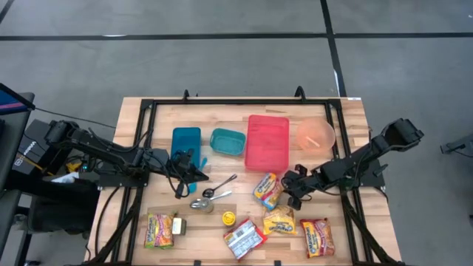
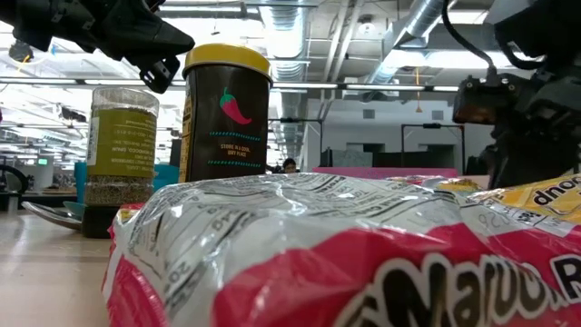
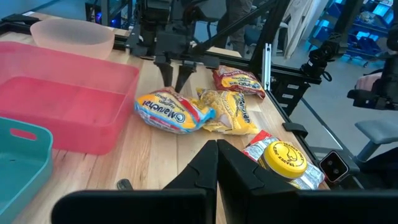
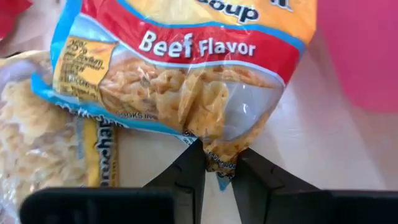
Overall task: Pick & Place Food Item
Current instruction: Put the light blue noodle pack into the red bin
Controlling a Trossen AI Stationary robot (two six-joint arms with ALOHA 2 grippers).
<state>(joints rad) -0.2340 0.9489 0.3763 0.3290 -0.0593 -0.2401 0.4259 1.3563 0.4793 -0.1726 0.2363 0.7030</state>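
Observation:
A beef-flavor ramen packet (image 1: pixel 266 189) (image 4: pixel 186 81) lies on the wooden table right of centre, just in front of the red tray (image 1: pixel 267 140). My right gripper (image 1: pixel 287 191) (image 4: pixel 219 169) reaches in from the table's right and grips the packet's end. A yellow noodle packet (image 1: pixel 279 220) lies beside it on the near side. My left gripper (image 1: pixel 194 174) (image 3: pixel 217 155) hovers left of centre, shut and holding nothing, near the blue container (image 1: pixel 185 144). My right gripper pinches the crimped end seam of the packet (image 4: pixel 221 158) between its two fingers. The fingers (image 3: pixel 176 73) slant down at it from the table's right. The rest of the packet (image 3: pixel 168 115) lies on the table next to the yellow packet.
A teal container (image 1: pixel 227 140) and a pink bowl (image 1: pixel 315 134) flank the red tray. Two spoons (image 1: pixel 218 189) and a yellow-lidded jar (image 1: pixel 229 218) sit at centre. More noodle packets (image 1: pixel 316 236) (image 1: pixel 244 238) (image 1: pixel 159 229) line the near edge. Black frame rails (image 1: pixel 347 199) run along the sides.

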